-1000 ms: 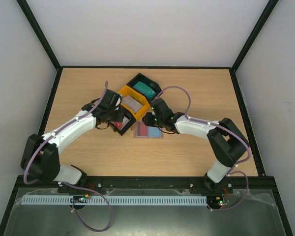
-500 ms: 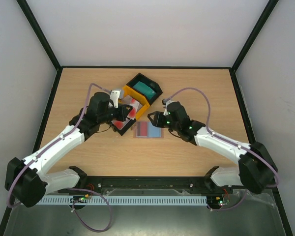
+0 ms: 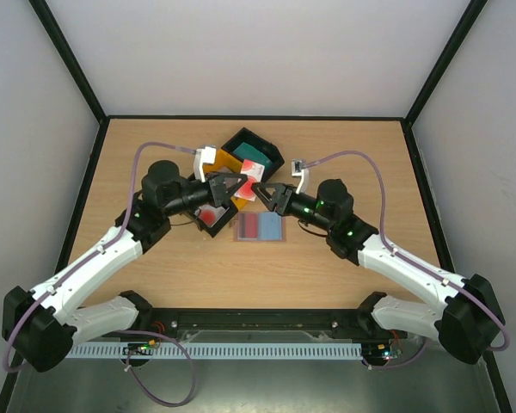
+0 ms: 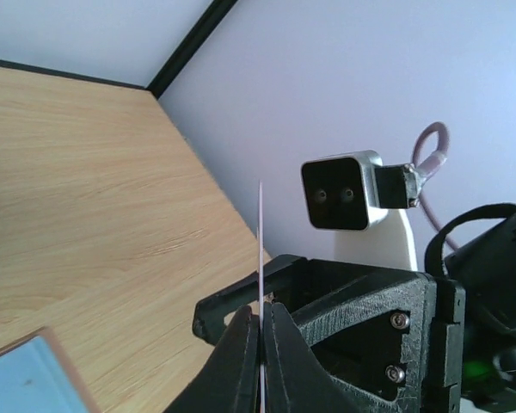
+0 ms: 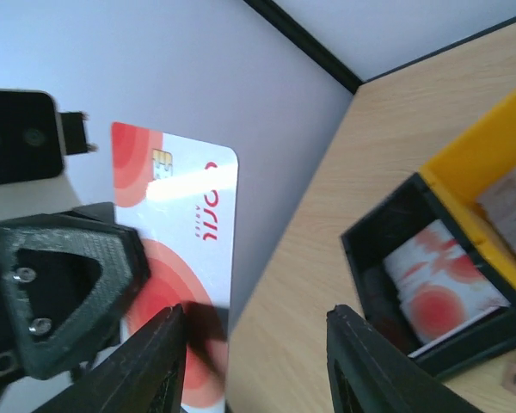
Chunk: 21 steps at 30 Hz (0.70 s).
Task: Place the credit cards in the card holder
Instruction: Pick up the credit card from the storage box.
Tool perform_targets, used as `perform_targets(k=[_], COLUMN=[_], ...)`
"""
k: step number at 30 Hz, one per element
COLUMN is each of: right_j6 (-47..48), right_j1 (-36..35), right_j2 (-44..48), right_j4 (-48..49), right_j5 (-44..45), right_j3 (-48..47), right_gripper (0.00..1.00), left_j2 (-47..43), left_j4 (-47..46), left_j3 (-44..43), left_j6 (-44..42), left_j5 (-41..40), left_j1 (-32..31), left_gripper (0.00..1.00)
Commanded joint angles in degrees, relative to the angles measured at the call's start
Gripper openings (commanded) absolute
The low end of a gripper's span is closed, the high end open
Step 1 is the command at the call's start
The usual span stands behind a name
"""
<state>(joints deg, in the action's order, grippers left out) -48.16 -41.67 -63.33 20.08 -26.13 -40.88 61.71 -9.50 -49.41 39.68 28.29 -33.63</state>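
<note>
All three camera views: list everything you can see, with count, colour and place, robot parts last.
table: one, light wood, under everything
far tray: one, black, behind yellow tray
teal cards: one stack, teal, in far tray
yellow tray: one, yellow, between black trays
pale cards: one stack, whitish, in yellow tray
near tray: one, black, left of card holder
red-and-white cards: one stack, red-and-white, in near tray
card holder: one, pinkish, red and blue pockets, open on table
held card: one, red-and-white, in air above trays
left gripper: one, black, shut on held card
right gripper: one, black, open beside held card
</note>
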Motion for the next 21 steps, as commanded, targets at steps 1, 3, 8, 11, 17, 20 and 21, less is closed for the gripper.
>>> perform_targets(k=[1,3,8,11,17,20,21], right_j6=[-5.8,-7.8,-14.5,-17.2,-19.2,-15.4,-13.5], right_j1=[0.1,0.1,0.1,0.2,0.1,0.1,0.2], right_j2=[1.3,1.6,2.6,2.0,2.2,3.3,3.8], right_j4=[9.0,11.2,23.6,27.5,31.4,25.0,21.6], right_j5=[-4.2,-4.7,-8.2,-10.2,-9.5,-6.6,-5.2], right_j3=[0.0,0.9,5.3,5.8,7.6,7.0,6.5], right_gripper=[0.40,0.38,0.33,0.25,0.02,0.02,0.02], left_j2=[-1.6,-1.9,-2.2,-2.5,-2.9,-2.9,-2.8], left_j4=[-5.2,-3.6,-3.0,-5.1,-4.9,-1.3,0.8], left_j3=[0.4,-1.1,-2.0,-0.5,1.2,2.0,2.1], left_j6=[4.6,4.6,6.7,9.0,9.3,7.3,6.1], left_j5=[3.6,4.0,5.7,6.5,4.8,1.9,0.0], left_j1=[-0.5,-0.5,-0.5,-0.5,-0.5,-0.5,-0.5], left_gripper=[0.04,0.04,0.05,0.05,0.19,0.51,0.53])
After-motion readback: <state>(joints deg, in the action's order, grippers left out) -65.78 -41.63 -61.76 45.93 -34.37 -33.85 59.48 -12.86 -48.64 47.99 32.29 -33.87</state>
